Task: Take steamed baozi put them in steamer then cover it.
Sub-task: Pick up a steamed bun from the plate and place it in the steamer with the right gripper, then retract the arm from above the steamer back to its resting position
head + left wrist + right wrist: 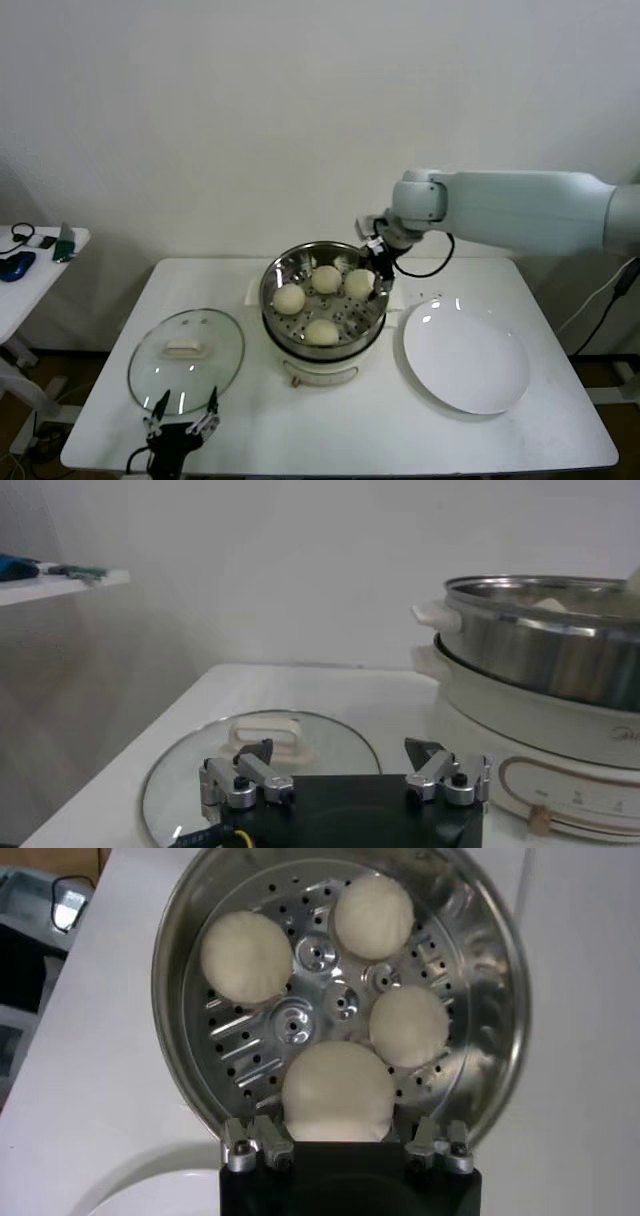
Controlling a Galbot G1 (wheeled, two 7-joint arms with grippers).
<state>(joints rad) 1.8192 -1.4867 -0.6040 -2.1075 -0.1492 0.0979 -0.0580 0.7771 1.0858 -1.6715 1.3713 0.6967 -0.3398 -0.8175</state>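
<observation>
Four steamed baozi (322, 300) inside the steamer (278, 268), spread around the perforated floor: roughly 9 o'clock (289, 298), 12 o'clock (327, 279), 2 o'clock (360, 283) and 6 o'clock (321, 331) in the head view. Plate (470, 380) at 3 o'clock of the steamer, bare of buns. By that, loading judged nearly done, at most the release of the 2 o'clock bun and the covering left.

Cover (140, 370) flat on the table (560, 420), at 8 o'clock of the steamer and just beside the cooker base (318, 372), glass dome up, cream bar handle (186, 350) at centre. Long axis of that handle roughly 9-to-3 in the head view, tilted slightly.

Left gripper (184, 427) at the cover's 6 o'clock rim, near the table's front edge, fingers spread wide with nothing between them; handle straight ahead of it at 12 o'clock, seen in the left wrist view (267, 735) between and beyond the two fingers (250, 771). Finger gap seemingly along the bar rather than across it, so probably a wrist turn needed before closing.

Right gripper (382, 262) at the steamer's 2 o'clock rim, over the bun there; in the right wrist view (345, 1148) that bun (336, 1093) is at the spread fingers, whether touched or free: cannot tell.

Clearly nearer to the cover: left arm.
</observation>
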